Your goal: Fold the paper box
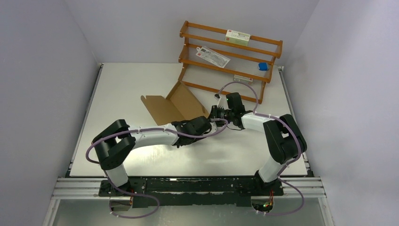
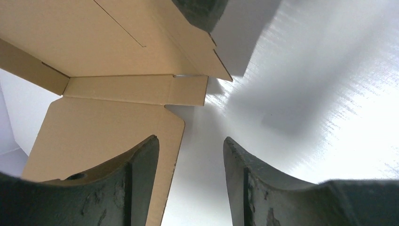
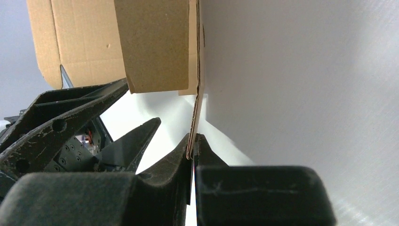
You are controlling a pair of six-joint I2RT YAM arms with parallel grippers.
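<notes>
The paper box is a brown cardboard piece, partly unfolded, with its panels raised off the table in the middle. My right gripper holds its near right corner. In the right wrist view the jaws are pinched shut on a thin edge of the cardboard. My left gripper sits just beside it, open. In the left wrist view a rounded flap lies behind the left finger, its edge reaching slightly into the gap. The right finger is apart from it.
A wooden rack stands at the back right, carrying a white and green carton, a flat packet and a small blue item. White walls close in the table on three sides.
</notes>
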